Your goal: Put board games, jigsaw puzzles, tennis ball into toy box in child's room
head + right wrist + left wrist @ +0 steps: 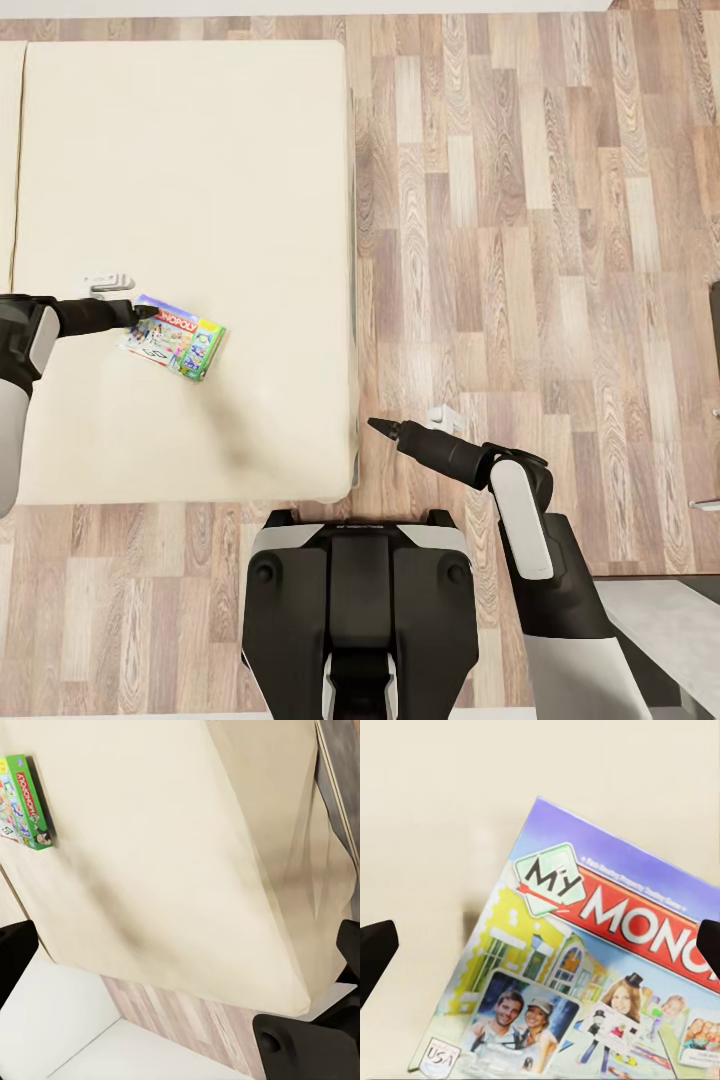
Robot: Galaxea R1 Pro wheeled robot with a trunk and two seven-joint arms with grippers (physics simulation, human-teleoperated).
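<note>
Reaching over the bed (pixel 180 150) with my left gripper (pixel 143 312), fingers apart, tips at the near corner of the Monopoly box (pixel 173 347); it lies flat, long axis angled away toward my left. My right gripper (pixel 383 428), state unclear, hangs over the floor (pixel 520 250), well apart

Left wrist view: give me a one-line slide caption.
Open left hand poised over the "My Monopoly" board game lying on the beige bed.
</note>
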